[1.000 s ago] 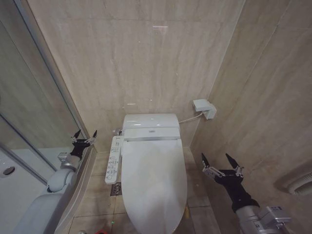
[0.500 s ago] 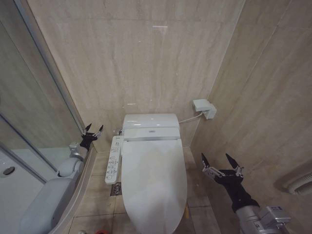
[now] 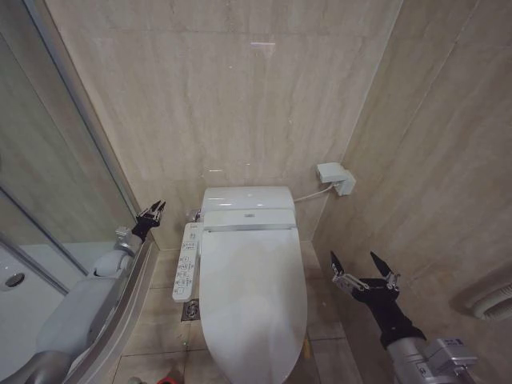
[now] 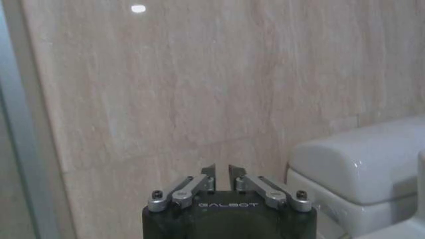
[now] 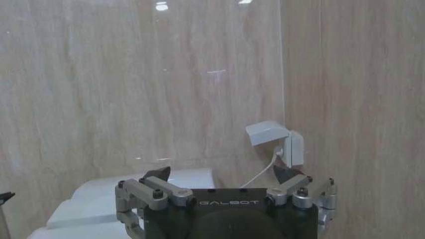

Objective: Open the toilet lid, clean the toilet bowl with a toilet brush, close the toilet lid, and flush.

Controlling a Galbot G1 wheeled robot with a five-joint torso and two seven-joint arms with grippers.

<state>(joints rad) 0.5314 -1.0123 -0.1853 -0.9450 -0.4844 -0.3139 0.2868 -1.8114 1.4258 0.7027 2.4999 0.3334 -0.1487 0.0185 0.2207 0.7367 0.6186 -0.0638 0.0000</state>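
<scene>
The toilet lid (image 3: 252,296) is a glossy white oval lying flat and closed, so the toilet bowl beneath it is hidden. The toilet brush is out of view. My left gripper (image 3: 152,213) is raised at the left of the white tank (image 3: 246,203), close to the back wall and touching nothing. In the left wrist view that left gripper (image 4: 220,172) has its fingertips drawn together, with the tank (image 4: 359,164) off to one side. My right gripper (image 3: 364,268) hangs open to the right of the lid, holding nothing. The right gripper (image 5: 222,174) faces the back wall.
A white control panel (image 3: 186,260) juts out along the lid's left side. A wall socket box (image 3: 334,178) with a cord sits right of the tank. The shower glass (image 3: 56,160) and tray (image 3: 16,300) bound the left. A floor drain (image 3: 190,310) and something red (image 3: 168,379) lie on the floor.
My left arm has reached forward and to the right toward the tank, and its fingers have closed from spread to together. The right arm has stayed still.
</scene>
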